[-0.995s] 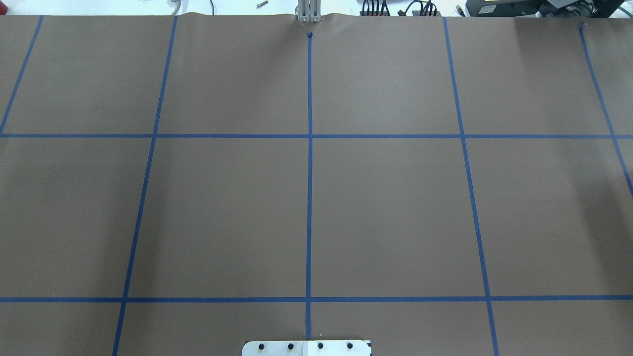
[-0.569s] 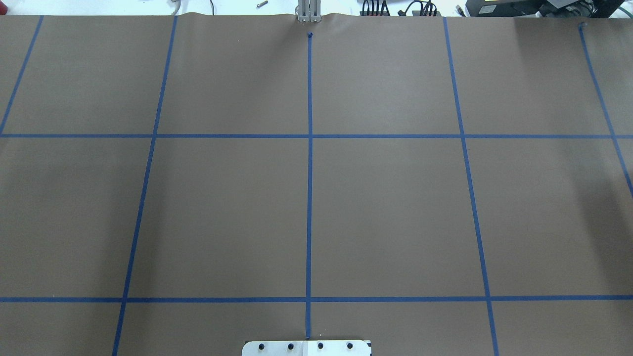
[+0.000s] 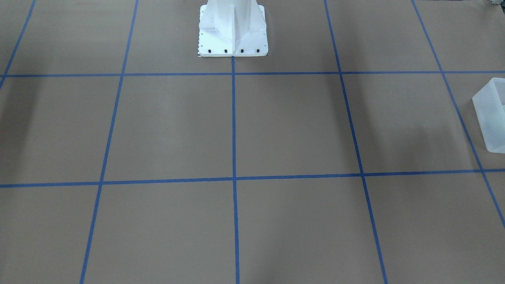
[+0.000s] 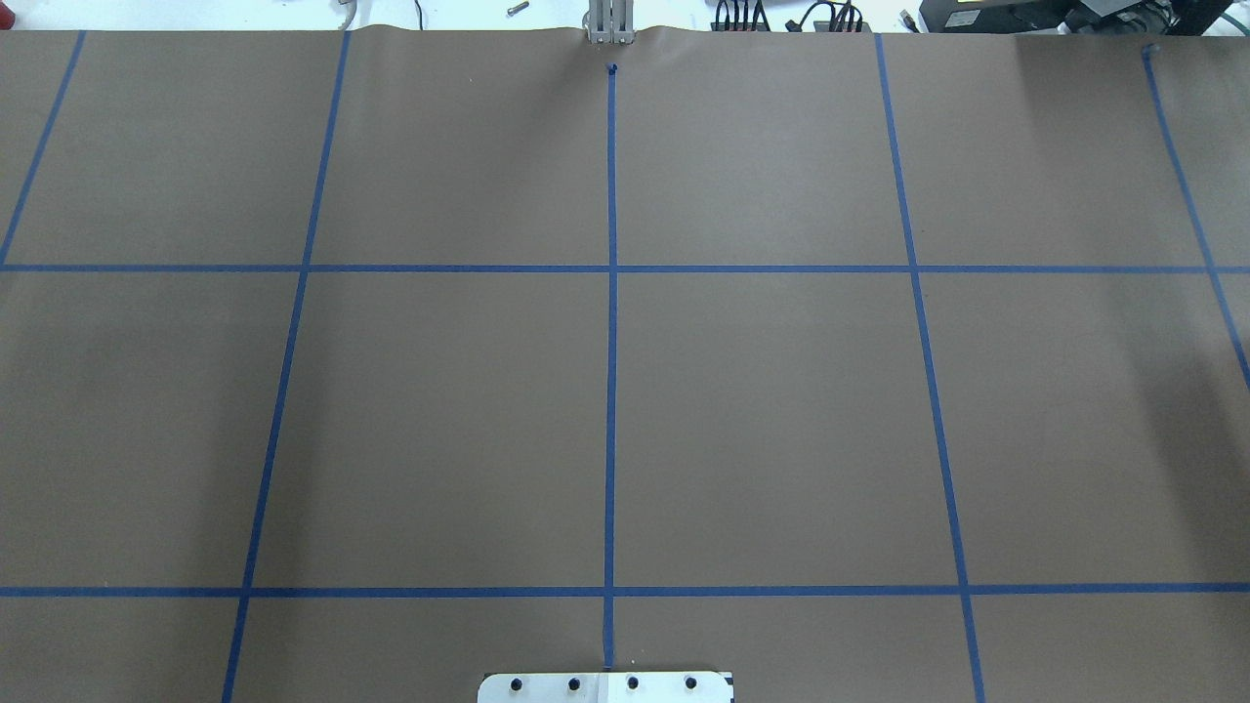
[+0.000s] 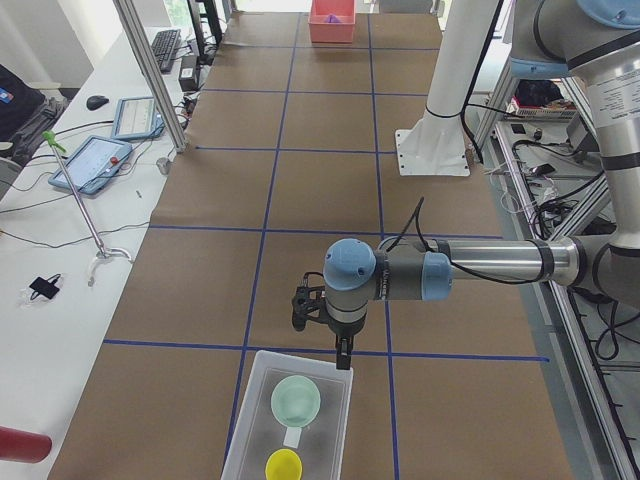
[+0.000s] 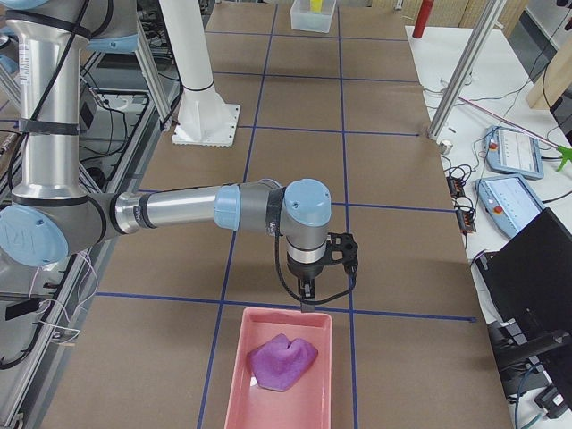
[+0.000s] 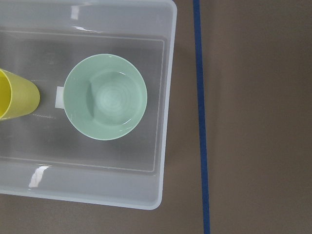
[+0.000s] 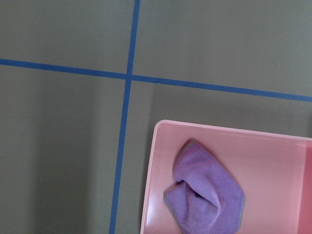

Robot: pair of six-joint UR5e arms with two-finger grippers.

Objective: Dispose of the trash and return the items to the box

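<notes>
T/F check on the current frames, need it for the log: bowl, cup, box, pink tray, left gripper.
1. The mint-green bowl sits inside the translucent box. True.
2. The yellow cup stands on the table outside the box. False: it is in the box, beside the bowl.
3. A purple cloth lies in the pink tray. True.
4. The left gripper holds the bowl. False: the bowl rests on the box floor, apart from the gripper, which hangs over the box's far rim.
</notes>
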